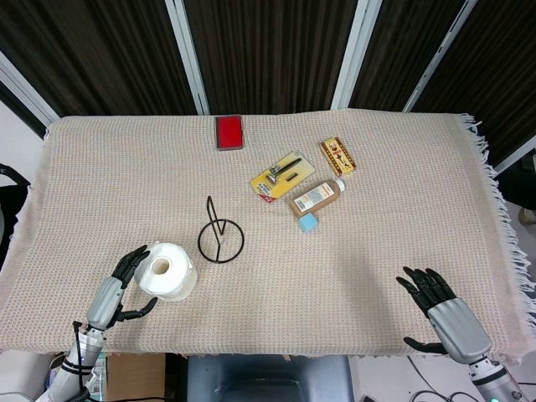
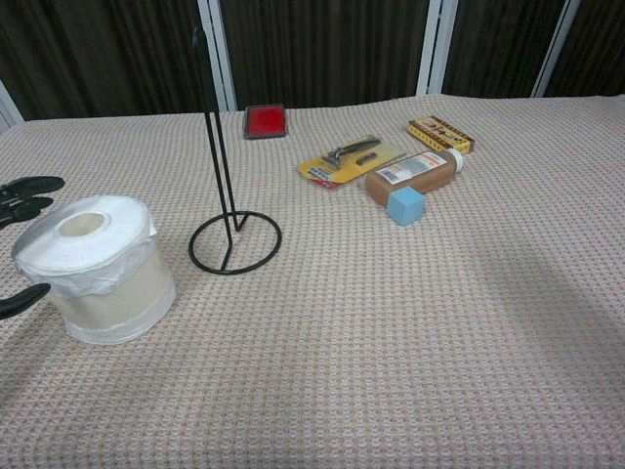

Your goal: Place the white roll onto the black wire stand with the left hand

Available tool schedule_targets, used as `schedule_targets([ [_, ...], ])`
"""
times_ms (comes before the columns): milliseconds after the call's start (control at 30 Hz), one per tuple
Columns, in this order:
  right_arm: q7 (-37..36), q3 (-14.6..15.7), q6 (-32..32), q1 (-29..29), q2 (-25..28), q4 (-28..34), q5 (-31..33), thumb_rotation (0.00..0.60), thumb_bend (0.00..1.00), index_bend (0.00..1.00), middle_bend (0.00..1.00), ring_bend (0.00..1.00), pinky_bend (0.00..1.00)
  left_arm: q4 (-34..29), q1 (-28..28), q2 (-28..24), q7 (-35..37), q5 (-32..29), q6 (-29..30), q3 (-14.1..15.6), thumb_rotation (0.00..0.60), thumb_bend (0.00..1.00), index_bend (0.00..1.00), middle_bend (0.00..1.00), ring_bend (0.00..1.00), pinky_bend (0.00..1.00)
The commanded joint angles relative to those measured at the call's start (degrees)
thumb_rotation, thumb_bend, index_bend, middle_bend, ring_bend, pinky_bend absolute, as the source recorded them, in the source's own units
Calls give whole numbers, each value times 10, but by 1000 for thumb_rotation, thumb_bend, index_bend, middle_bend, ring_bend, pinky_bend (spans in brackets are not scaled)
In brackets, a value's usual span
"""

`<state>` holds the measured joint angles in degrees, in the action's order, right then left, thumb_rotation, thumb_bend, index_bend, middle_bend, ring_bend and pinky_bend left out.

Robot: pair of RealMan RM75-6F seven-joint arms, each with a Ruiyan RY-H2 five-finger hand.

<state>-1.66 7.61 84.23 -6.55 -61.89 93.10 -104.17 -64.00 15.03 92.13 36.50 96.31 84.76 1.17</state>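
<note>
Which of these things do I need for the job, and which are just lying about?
Job: white roll; black wire stand; left hand, open beside the roll.

Lying about: red case; razor pack; yellow box; brown bottle; blue cube; right hand.

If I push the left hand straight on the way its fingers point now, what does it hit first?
Most likely the white paper roll: the open left hand sits right beside it, fingers and thumb spread around its side. Contact can't be confirmed. The black wire stand lies further along.
</note>
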Motion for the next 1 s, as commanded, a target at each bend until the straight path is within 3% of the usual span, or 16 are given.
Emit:
schedule_targets([
  [33, 0, 0, 1, 1, 0, 0, -1, 600, 63, 0, 0, 0, 0, -6, 5, 0, 8, -10, -18, 3, 600, 325, 0, 0, 0, 0],
  [333, -3, -1, 6, 2, 2, 0, -1, 600, 64, 0, 0, 0, 0, 1, 17, 16, 45, -29, -45, -1, 600, 317, 0, 0, 0, 20],
  [600, -7, -1, 8, 4, 4, 0, -3, 600, 64, 0, 0, 0, 0, 22, 19, 55, 38, -63, -43, -31, 600, 325, 2, 27, 15, 238],
  [667, -6, -1, 9, 4, 4, 0, -3, 600, 64, 0, 0, 0, 0, 26, 20, 62, 38, -69, -45, -35, 600, 344, 78, 148, 112, 372],
  [733, -6, -1, 8, 4, 4, 0, -3, 600, 64, 0, 0, 0, 0, 30, 20, 68, 37, -77, -45, -41, 600, 373, 231, 298, 253, 498],
  [867, -5, -1, 7, 4, 4, 1, -3, 600, 64, 0, 0, 0, 0, 32, 17, 78, 28, -92, -41, -54, 600, 528, 477, 561, 498, 710],
  [1000, -5, -1, 7, 4, 5, 1, -3, 600, 63, 0, 0, 0, 0, 29, 11, 87, 14, -108, -25, -71, 600, 668, 630, 721, 641, 850],
])
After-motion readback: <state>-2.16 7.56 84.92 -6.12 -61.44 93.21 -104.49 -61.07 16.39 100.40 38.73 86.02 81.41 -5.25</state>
